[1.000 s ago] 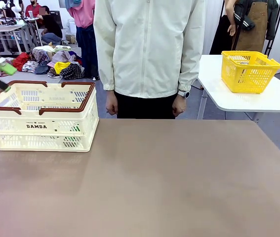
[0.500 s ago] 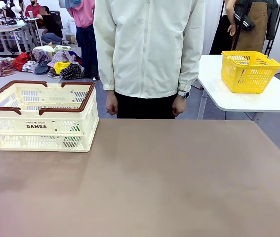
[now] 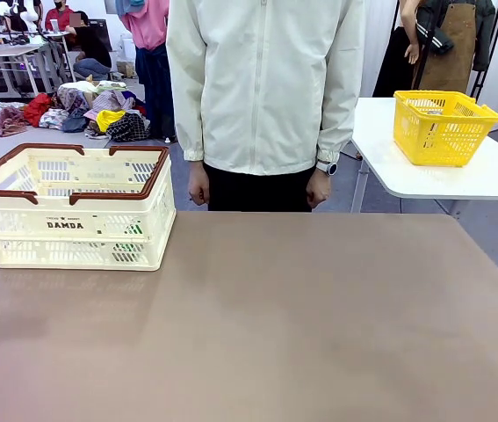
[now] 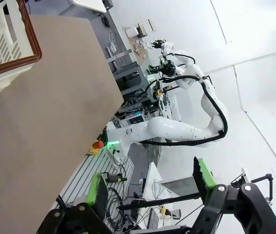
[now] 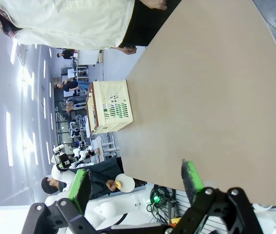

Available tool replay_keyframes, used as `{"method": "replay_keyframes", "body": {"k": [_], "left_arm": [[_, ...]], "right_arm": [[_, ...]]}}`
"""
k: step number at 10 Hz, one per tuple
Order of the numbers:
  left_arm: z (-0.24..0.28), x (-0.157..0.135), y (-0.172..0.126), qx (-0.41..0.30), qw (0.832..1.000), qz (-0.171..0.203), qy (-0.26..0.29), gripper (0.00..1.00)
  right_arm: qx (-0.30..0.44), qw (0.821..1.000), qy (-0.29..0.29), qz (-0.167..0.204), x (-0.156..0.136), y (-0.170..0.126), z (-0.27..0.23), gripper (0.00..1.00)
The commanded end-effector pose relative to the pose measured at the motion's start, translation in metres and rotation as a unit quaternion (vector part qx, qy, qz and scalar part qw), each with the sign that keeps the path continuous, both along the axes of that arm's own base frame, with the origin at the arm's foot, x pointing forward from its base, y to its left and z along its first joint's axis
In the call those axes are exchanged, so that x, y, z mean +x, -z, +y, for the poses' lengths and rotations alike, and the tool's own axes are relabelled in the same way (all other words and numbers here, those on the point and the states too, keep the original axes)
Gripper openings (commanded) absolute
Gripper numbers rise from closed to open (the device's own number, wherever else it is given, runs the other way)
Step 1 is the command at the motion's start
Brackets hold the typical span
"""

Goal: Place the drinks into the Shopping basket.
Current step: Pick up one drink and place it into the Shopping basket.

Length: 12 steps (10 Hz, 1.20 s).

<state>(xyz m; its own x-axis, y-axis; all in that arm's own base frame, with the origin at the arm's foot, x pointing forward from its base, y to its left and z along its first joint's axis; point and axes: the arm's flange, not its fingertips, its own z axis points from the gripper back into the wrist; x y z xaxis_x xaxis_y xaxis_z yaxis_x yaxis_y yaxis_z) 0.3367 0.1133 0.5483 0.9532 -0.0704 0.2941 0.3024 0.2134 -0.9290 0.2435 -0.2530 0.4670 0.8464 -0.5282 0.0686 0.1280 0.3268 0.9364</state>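
Basket (image 3: 73, 207) sits at the table's (image 3: 301, 316) far left corner, well clear of both grippers. We find the left gripper (image 4: 150, 183) and right gripper (image 5: 135, 183) spread wide, holding nothing.

"DAMDA" stands printed on the Shopping basket (image 3: 73, 211) side.

1. Left claw (image 4: 150, 187): green-padded fingers spread wide, nothing between them.
2. Right claw (image 5: 135, 183): fingers apart, empty.
3. Person's hands (image 3: 198, 186) hang at their sides.
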Motion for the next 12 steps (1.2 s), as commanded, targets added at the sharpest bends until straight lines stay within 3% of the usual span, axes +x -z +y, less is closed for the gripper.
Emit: {"method": "replay_keyframes", "body": {"k": [1,12], "left_arm": [[-0.0009,-0.0046,-0.0024,-0.010,1.000,0.002,0.000,0.93],[-0.0009,-0.0046,-0.0024,-0.010,1.000,0.002,0.000,0.93]], "right_arm": [[-0.001,1.000,-0.003,-0.010,-0.0006,-0.0004,-0.0008,1.00],[-0.001,1.000,-0.003,-0.010,-0.0006,-0.0004,-0.0008,1.00]]}}
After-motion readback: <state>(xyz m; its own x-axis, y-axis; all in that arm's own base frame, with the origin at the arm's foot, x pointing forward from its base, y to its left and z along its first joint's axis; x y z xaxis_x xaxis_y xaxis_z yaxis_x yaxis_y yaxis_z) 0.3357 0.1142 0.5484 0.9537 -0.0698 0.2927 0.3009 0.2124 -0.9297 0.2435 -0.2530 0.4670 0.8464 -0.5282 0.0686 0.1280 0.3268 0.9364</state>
